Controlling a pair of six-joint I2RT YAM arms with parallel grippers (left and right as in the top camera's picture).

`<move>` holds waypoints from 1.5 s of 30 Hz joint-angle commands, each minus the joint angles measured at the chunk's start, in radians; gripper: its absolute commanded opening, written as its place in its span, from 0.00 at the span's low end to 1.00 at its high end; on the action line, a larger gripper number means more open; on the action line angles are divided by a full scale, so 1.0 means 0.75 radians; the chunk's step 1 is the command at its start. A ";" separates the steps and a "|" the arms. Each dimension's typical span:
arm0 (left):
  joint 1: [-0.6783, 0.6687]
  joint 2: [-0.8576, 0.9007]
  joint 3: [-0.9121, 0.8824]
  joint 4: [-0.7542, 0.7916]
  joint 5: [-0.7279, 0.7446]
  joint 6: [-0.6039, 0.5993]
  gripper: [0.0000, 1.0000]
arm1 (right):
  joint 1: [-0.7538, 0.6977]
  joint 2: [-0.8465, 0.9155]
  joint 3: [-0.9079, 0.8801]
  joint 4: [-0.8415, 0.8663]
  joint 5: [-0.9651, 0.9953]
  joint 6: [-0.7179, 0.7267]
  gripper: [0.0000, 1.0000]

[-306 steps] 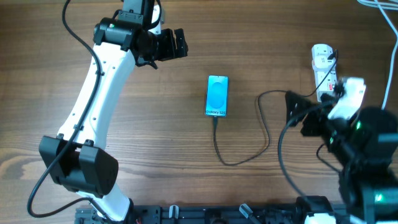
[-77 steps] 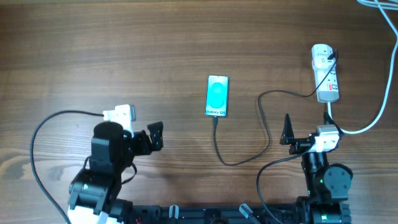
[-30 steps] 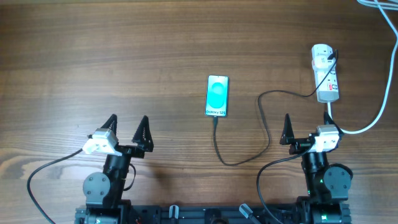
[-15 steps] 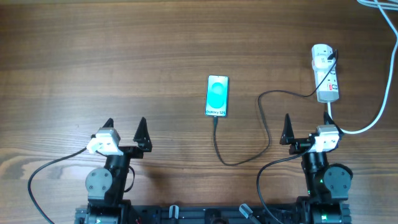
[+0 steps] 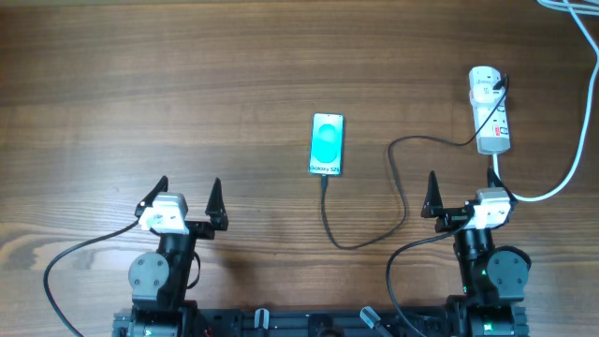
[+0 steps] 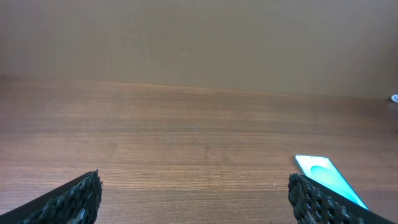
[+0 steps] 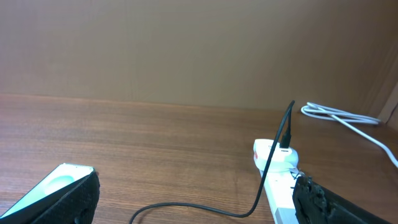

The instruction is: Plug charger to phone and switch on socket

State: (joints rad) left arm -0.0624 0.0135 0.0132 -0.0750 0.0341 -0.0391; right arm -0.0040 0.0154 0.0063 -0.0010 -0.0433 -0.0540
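Jaws on left gripper [image 5: 188, 184] and right gripper [image 5: 462, 187] both spread wide, empty. Phone [image 5: 327, 143] lies flat mid-worktop [image 5: 187, 75], screen up. Charger [image 5: 404, 201] end meets phone's near short edge; the cable loops right, then runs to adapter [image 5: 483, 80] on socket [image 5: 490, 117] at far right. Switch state unreadable. Both grippers sit at near edge, right one near the cable loop.

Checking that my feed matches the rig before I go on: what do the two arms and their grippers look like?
The left gripper and right gripper both have black, pointed triangular fingers with a knobbly texture. Each wrist carries a small white block. The joints below are black and round, each trailing a thin black cable.
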 commanded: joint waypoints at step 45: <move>0.007 -0.015 -0.010 -0.005 -0.022 0.117 1.00 | -0.007 -0.014 -0.002 0.004 0.014 0.005 1.00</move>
State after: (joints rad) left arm -0.0525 0.0135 0.0132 -0.0753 0.0196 0.0261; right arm -0.0040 0.0154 0.0063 -0.0010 -0.0433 -0.0540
